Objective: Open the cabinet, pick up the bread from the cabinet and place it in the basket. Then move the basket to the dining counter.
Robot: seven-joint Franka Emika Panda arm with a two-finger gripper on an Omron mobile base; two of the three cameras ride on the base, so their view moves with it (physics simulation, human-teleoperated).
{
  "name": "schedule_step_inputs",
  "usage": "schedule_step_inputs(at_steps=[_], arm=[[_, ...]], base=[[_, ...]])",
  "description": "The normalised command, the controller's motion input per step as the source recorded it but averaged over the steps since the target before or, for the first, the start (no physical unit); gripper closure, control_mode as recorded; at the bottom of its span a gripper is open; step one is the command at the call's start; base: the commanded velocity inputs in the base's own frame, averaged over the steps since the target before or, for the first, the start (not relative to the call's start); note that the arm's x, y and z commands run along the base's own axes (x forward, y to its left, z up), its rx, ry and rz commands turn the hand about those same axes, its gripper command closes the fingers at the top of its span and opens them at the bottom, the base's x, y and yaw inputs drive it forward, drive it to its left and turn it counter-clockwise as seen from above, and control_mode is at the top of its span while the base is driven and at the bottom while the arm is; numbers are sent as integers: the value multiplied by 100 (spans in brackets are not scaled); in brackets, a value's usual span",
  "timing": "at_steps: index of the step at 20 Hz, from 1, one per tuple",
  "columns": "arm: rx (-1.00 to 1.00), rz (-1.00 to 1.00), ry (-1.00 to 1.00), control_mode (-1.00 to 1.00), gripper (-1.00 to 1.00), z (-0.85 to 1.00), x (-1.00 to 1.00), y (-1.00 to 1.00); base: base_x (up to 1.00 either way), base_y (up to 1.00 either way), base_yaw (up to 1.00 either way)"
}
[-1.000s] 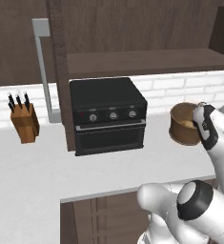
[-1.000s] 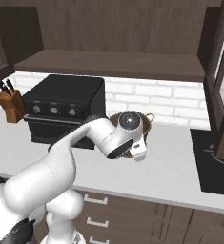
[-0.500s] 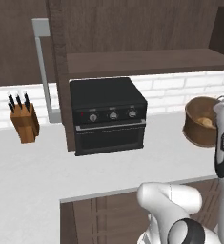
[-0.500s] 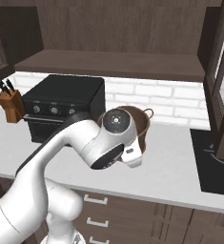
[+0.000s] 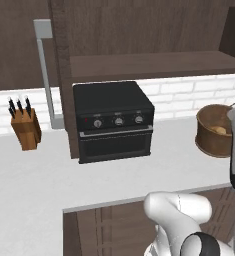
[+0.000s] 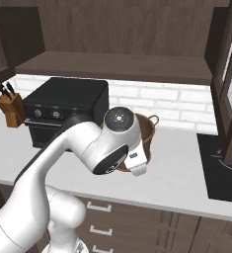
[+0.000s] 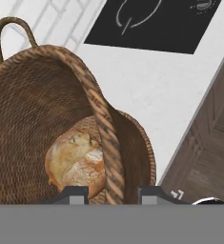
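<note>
Bread: the bread point(image 7: 77, 159) lies down in the bottom of the basket point(image 7: 46, 95), so that part looks done.
Basket: it is held just above the white worktop point(image 5: 44, 175), beside the black oven point(image 5: 114, 120).
Basket rim: the near wall of the rim point(image 7: 106, 138) runs up right between the 2 finger tips.
Gripper: the gripper point(image 7: 112, 193) is just over that rim, 1 tip inside the basket and 1 outside.
Jaws: apart, with the rim in the gap, already squeezing it.
Next: I think it needs to keep hold of the rim and carry the basket to the dining counter.
</note>
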Motion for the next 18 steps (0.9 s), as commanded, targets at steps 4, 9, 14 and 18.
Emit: schedule_step_inputs(at_steps=[4, 9, 14, 18], arm=[[0, 0, 0, -100, 100, 0, 0, 0], [0, 0, 0, -100, 100, 0, 0, 0], [0, 0, 0, -100, 100, 0, 0, 0], [0, 0, 0, -100, 100, 0, -1, 0]], base=[[0, 0, 0], [0, 0, 0], [0, 0, 0], [0, 0, 0]])
